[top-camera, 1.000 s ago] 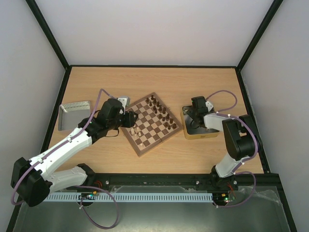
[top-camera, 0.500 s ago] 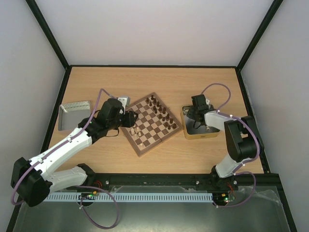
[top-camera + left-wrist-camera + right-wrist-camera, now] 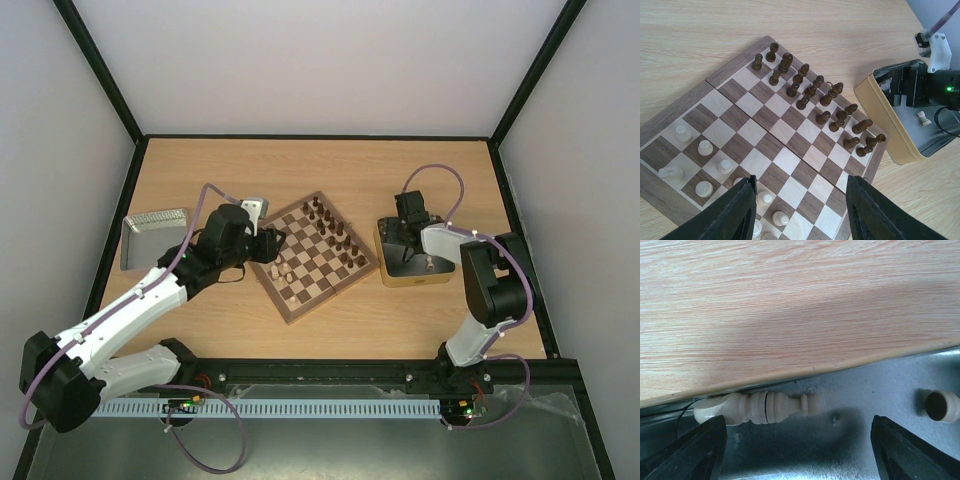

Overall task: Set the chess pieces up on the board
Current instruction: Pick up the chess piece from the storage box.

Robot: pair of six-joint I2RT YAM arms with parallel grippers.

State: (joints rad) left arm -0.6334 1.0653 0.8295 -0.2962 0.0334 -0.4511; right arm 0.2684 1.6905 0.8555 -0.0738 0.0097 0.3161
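The board (image 3: 322,281) lies tilted at the table's middle and also shows in the left wrist view (image 3: 790,161). Several cream chess pieces (image 3: 705,147) stand on its near-left squares (image 3: 283,271). Dark brown chessmen (image 3: 810,90) fill the far-right rows. My left gripper (image 3: 800,182) is open and empty above the board's near-left corner (image 3: 272,245). My right gripper (image 3: 799,432) is open inside the tin (image 3: 415,281), over a cream piece (image 3: 760,407) lying on its side against the tin's wall. Another cream piece (image 3: 940,406) lies to its right.
The yellow tin (image 3: 885,125) stands just right of the board, with two cream pieces (image 3: 924,118) visible inside. An open metal tray (image 3: 150,237) lies at the table's left edge.
My right gripper has moved a little toward the back left inside the tin. My left arm has barely moved over the board.
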